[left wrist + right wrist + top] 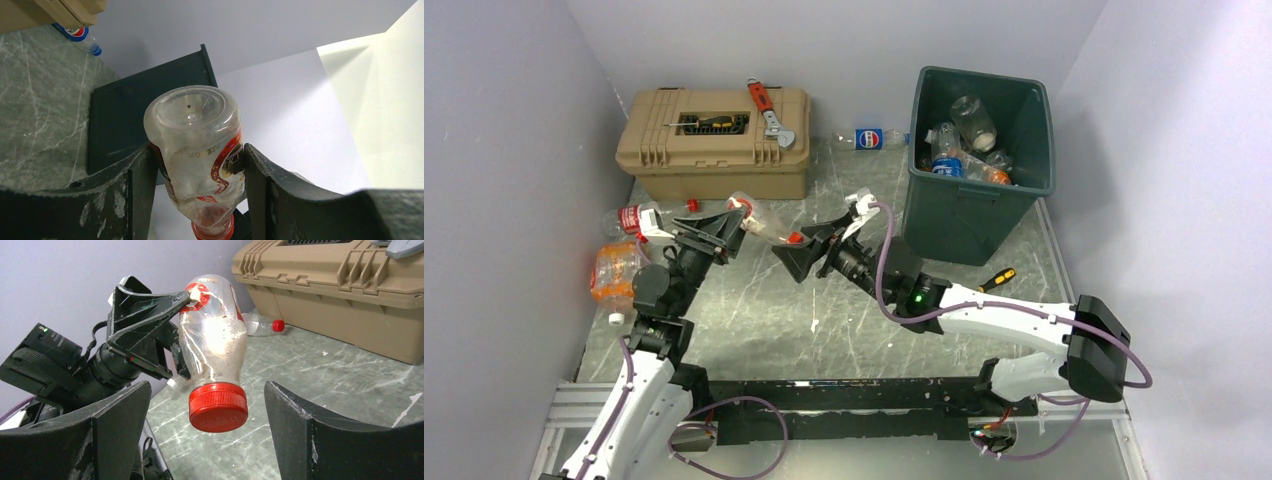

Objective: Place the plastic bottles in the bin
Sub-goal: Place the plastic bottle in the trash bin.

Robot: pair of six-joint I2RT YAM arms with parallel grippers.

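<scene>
A clear plastic bottle with a red label and red cap hangs above the table, my left gripper shut on its body. The cap points at my right gripper, which is open: its fingers stand either side of the cap with a gap on each side. The dark green bin stands at the back right with several bottles inside. Loose bottles lie on the table: a blue-labelled one at the back, a red-labelled one and an orange one at the left.
A tan toolbox stands at the back left with a red wrench and a yellow-handled screwdriver on its lid. Another screwdriver lies by the bin's near corner. Walls close in on the left, back and right.
</scene>
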